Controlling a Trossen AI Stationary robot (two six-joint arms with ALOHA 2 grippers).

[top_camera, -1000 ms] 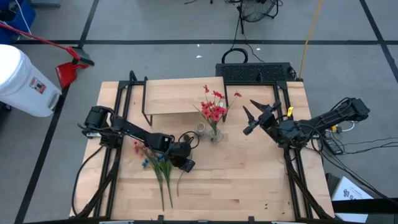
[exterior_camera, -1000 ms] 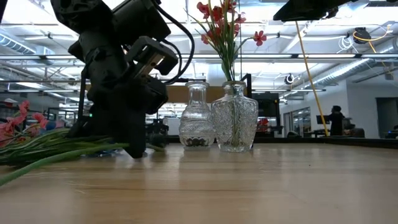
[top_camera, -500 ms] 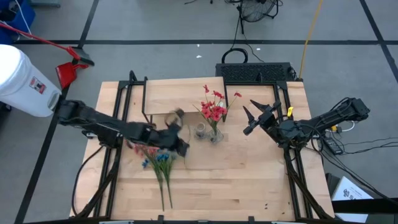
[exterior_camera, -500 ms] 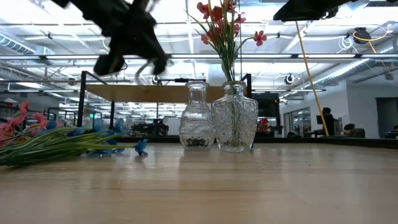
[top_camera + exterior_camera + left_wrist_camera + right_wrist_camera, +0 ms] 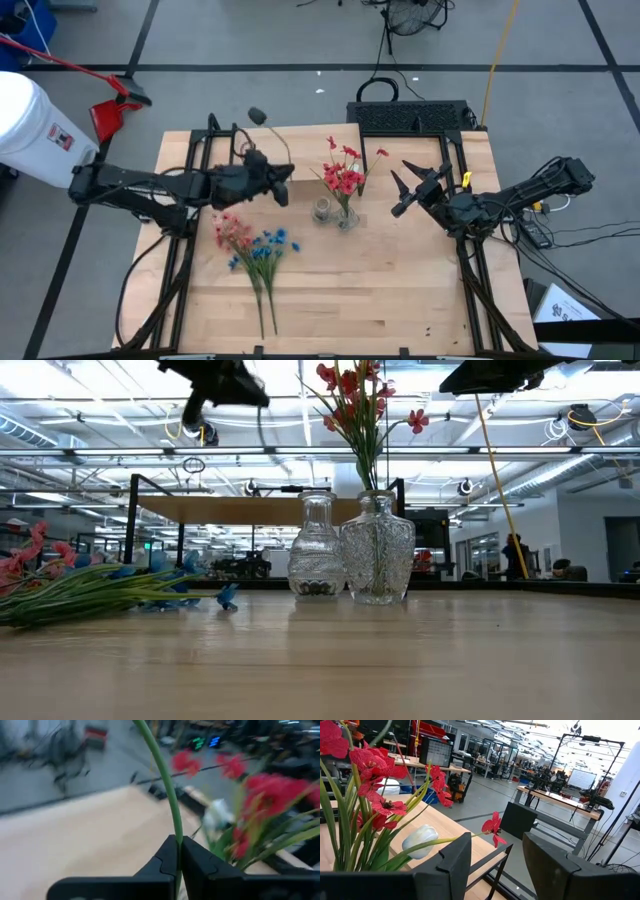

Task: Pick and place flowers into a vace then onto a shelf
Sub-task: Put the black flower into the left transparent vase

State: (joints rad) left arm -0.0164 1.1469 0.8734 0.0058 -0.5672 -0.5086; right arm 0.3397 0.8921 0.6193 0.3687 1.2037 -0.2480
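Observation:
My left gripper [image 5: 285, 186] hovers high over the table by the middle of the shelf, shut on one thin green stem [image 5: 278, 145]. The stem arches toward the far edge and ends in a small dark oval tip [image 5: 258, 116]. Pink [image 5: 231, 231] and blue [image 5: 271, 243] bunches lie flat on the tabletop, stems toward the near edge. A cut-glass vase [image 5: 347, 218] holds the red bunch with the white bud [image 5: 420, 841]. A smaller glass bottle [image 5: 316, 558] stands beside it. The shelf [image 5: 270, 152] stands near the far edge. My right gripper [image 5: 399, 188] waits, open, right of the vase. My left gripper pinches the green stem [image 5: 175, 832] between its two shut fingers [image 5: 197, 857]. The fingers point roughly level toward the table's right. The stem sticks out past the fingertips and curves away upward, lifted clear of the table. Which end of the stem lies behind the fingers is hidden.
Black arm frames run along the table's left [image 5: 185, 200] and right [image 5: 470, 270] sides. Bare tabletop [image 5: 380, 290] lies toward the near edge. A black case [image 5: 410, 115] sits beyond the far edge. A white bucket [image 5: 35, 130] stands on the floor at left.
My left gripper has risen from the tabletop, where it was down among the lying stems, and swung up and toward the far edge to the middle of the shelf. It has carried one green stem clear of the table. The pink and blue bunches stayed lying.

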